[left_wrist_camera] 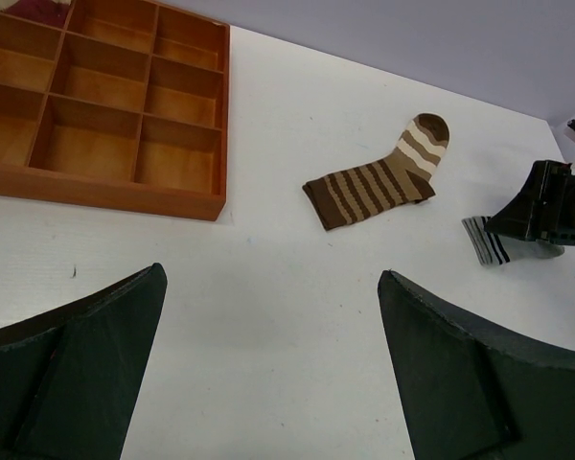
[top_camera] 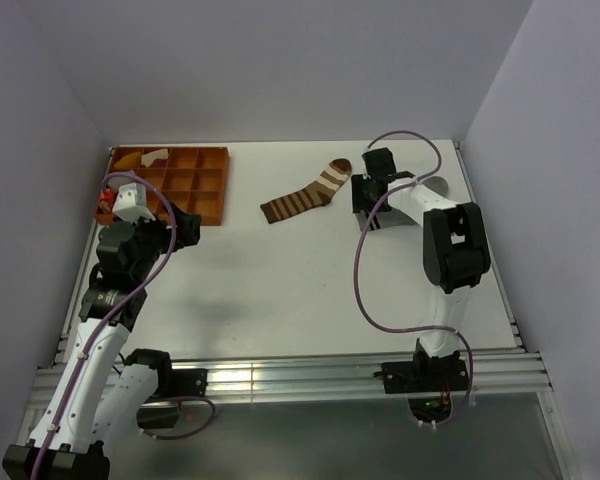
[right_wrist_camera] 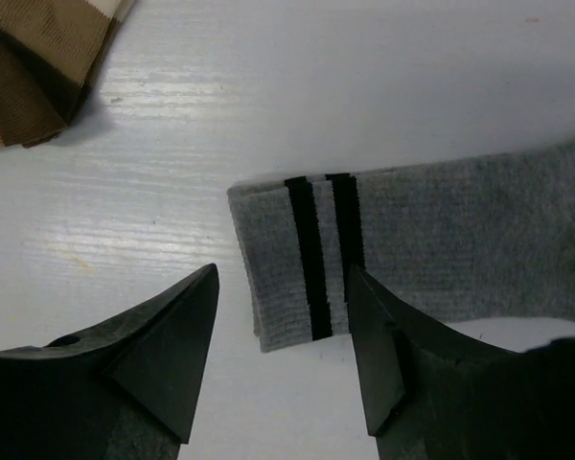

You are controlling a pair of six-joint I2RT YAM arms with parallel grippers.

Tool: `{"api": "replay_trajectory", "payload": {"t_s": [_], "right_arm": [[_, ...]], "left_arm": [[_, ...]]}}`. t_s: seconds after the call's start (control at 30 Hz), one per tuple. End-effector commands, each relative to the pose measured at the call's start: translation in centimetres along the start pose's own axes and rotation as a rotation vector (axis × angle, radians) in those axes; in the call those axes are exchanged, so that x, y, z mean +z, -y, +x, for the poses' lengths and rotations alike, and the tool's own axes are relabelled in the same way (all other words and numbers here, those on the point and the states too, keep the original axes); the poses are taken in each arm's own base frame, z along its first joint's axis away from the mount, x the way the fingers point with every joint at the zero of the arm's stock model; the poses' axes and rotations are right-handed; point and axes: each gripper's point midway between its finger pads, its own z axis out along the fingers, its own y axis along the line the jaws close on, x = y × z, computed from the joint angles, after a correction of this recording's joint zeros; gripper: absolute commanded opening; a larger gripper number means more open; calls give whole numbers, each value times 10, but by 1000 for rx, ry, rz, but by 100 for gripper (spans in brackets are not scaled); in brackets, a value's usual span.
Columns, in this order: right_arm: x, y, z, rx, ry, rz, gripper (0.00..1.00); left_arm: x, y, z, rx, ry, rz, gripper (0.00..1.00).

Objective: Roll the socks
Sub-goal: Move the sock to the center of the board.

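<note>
Poised low over the plain grey fabric ankle sock with dark-striped cuff (right_wrist_camera: 431, 240), flat on the white table (top_camera: 280, 290) at the far right: right gripper (right_wrist_camera: 283, 287), jaws apart and straddling the cuff edge, probably to pinch that end and start the roll. Not yet clamped, judging by the wrist view. Just left, near but apart: brown ankle sock with white stripes (top_camera: 302, 198), flat and unrolled. Parked over bare table near the compartmented orange wooden tray (top_camera: 223, 185): left gripper (left_wrist_camera: 270, 278), jaws wide, gripping nothing, likely keeping clear.

One brown striped sock (top_camera: 305, 197), one grey sock (right_wrist_camera: 460, 240), one divided tray (left_wrist_camera: 105, 188).
</note>
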Motion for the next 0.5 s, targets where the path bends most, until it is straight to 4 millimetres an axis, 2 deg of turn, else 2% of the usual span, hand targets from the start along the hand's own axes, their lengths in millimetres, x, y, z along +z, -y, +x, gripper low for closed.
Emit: {"api": "replay_trajectory", "payload": {"t_s": [0.0,0.1,0.47], "right_arm": [[1,-5,-12,-74,12,12,63],[5,-8,-10,-99,4,22,59],[7,-16,2,-168,-45,59,54]], "left_arm": [[3,6,-4,17,17,33,99],[3,6,-3,17,14,32,99],[3,6,-3,16,14,33,100]]}}
